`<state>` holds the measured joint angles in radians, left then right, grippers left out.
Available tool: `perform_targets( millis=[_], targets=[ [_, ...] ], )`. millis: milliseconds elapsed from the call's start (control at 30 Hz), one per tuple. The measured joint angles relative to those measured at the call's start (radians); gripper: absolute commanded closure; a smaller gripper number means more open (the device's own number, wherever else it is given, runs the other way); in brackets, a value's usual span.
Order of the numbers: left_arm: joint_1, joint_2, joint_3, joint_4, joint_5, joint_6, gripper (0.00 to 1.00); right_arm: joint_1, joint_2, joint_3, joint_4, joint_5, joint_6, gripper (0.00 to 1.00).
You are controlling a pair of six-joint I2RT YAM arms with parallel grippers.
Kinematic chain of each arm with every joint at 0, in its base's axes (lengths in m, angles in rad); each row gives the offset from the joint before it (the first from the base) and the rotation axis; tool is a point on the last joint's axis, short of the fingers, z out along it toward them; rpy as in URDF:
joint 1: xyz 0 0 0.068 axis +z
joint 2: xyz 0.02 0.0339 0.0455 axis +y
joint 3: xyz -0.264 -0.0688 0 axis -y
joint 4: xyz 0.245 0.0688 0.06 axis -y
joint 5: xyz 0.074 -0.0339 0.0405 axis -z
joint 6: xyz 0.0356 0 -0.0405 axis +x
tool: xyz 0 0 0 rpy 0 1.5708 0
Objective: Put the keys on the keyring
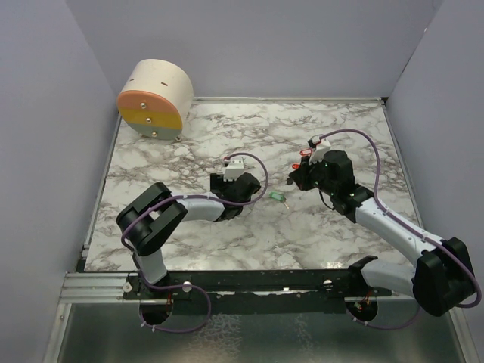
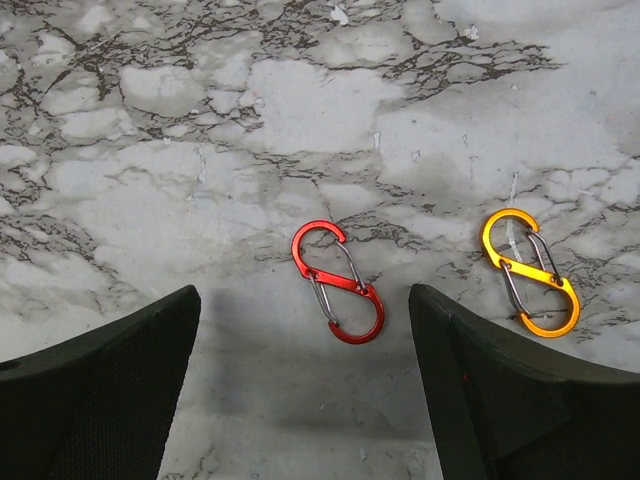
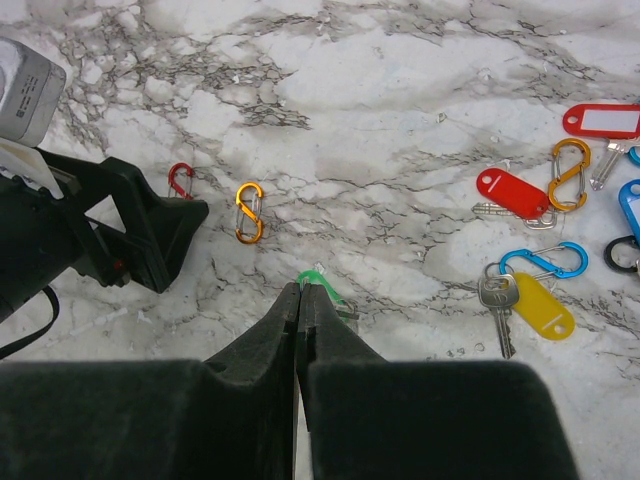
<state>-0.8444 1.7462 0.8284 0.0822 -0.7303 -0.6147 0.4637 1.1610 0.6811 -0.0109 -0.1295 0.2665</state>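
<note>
— How do your grippers stand?
— My left gripper (image 2: 300,318) is spread wide above the white marbled worktop (image 2: 150,150). A small red metal S-shaped clip (image 2: 338,283) lies flat between the fingers, touching neither. An orange S-shaped clip (image 2: 531,272) lies just beyond the right finger. My right gripper (image 3: 300,292) is pressed together, with a green plastic tag (image 3: 320,279) on the worktop below it; the tag is not pinched.
— And the keys?
— They lie on the worktop to the right of it. One silver key has a red oblong tag (image 3: 512,192); another has a yellow oblong tag (image 3: 540,305), beside a blue S-shaped clip (image 3: 545,262).
— Any writing?
— A second red tag (image 3: 605,120) has a white insert, too small to read.
</note>
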Motion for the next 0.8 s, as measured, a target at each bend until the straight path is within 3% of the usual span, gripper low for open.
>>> perform_targets(
  millis=[800],
  targets=[
    [0.053, -0.019, -0.039, 0.032, -0.002, 0.003, 0.17, 0.000, 0.000, 0.000, 0.000, 0.000, -0.002, 0.99]
  ],
)
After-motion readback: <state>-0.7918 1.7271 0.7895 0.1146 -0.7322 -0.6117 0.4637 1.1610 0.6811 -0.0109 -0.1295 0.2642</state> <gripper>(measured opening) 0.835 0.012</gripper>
